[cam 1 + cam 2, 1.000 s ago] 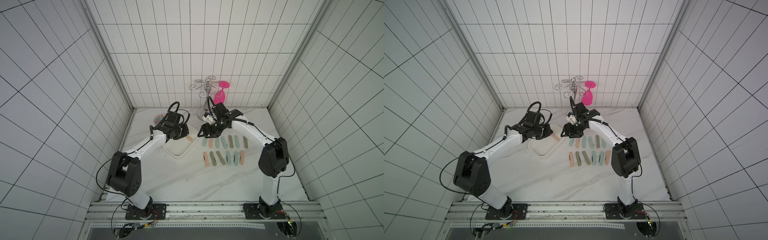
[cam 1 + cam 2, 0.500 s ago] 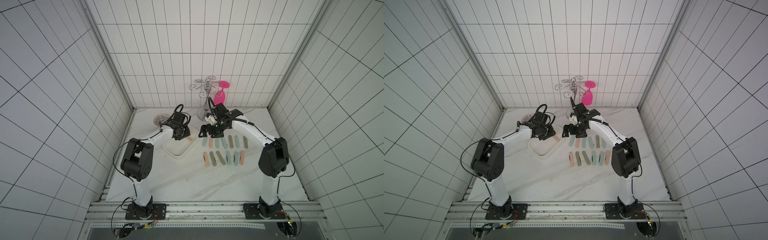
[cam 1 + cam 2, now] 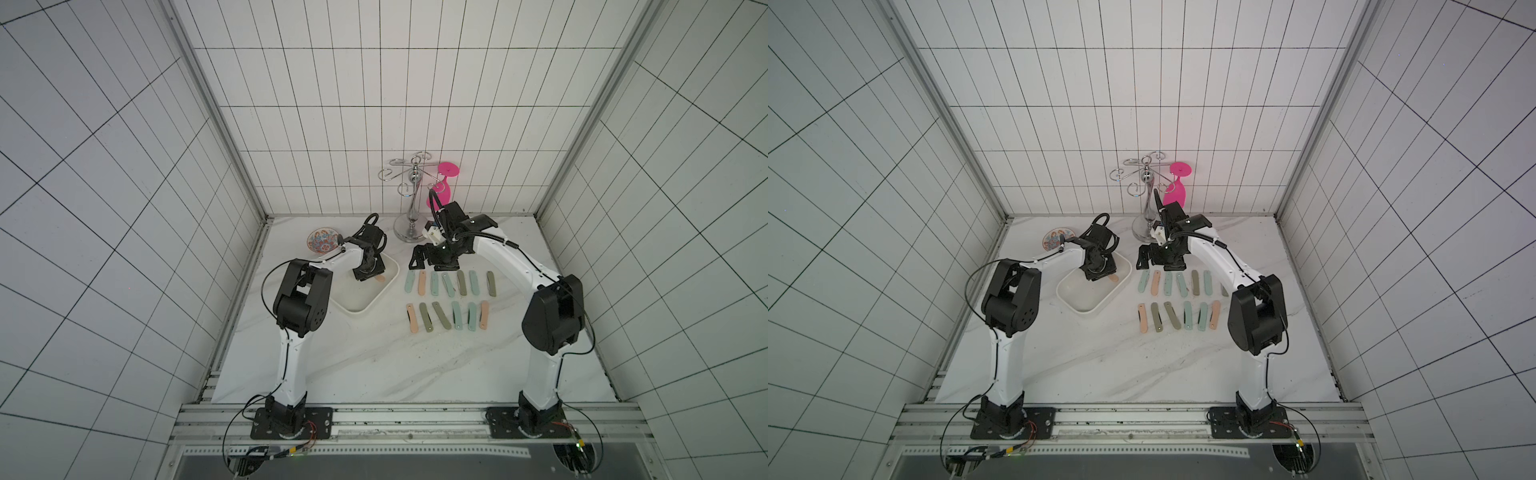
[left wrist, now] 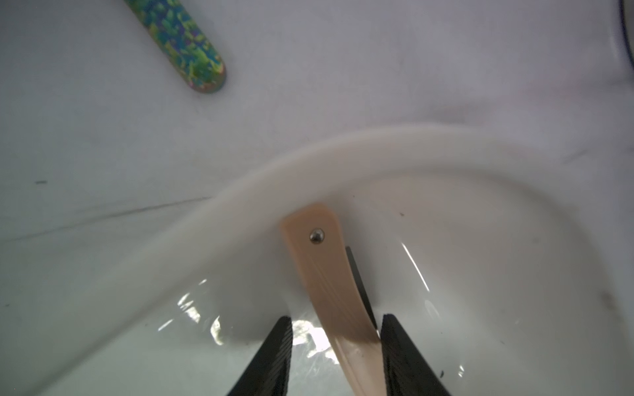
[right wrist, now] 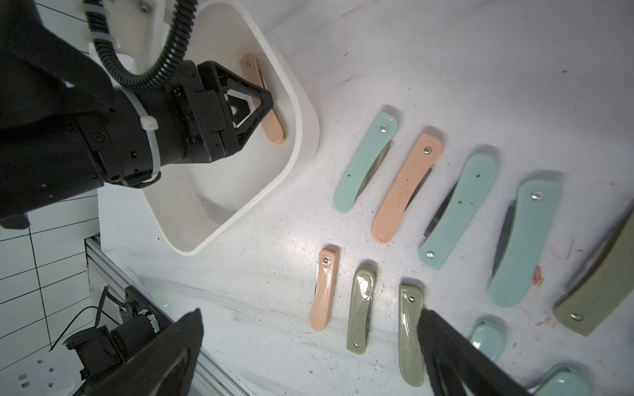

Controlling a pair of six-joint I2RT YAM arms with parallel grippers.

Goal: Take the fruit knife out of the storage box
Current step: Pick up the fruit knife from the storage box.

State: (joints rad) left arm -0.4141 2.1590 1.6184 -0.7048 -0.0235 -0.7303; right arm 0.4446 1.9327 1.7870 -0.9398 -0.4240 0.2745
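The white storage box (image 3: pixel 360 309) (image 3: pixel 1088 309) lies left of centre in both top views. A peach folding fruit knife (image 4: pixel 326 274) (image 5: pixel 272 132) rests inside it against the wall (image 4: pixel 343 151). My left gripper (image 4: pixel 335 318) (image 3: pixel 365 274) reaches down into the box, open. The knife lies between its jaws, touching one finger (image 4: pixel 398 343), with a gap to the other. My right gripper (image 5: pixel 310 312) (image 3: pixel 417 259) hovers wide open and holding nothing over the table, just right of the box.
Two rows of several folded knives (image 3: pixel 451 299) in teal, peach and olive lie right of the box. At the back stand a patterned bowl (image 3: pixel 322 240), a chrome rack (image 3: pixel 411 208) and a pink glass (image 3: pixel 442 191).
My left gripper has gone from shut to partly open and now straddles the peach knife in the box. The left arm's elbow has swung in. My right gripper has opened wider.
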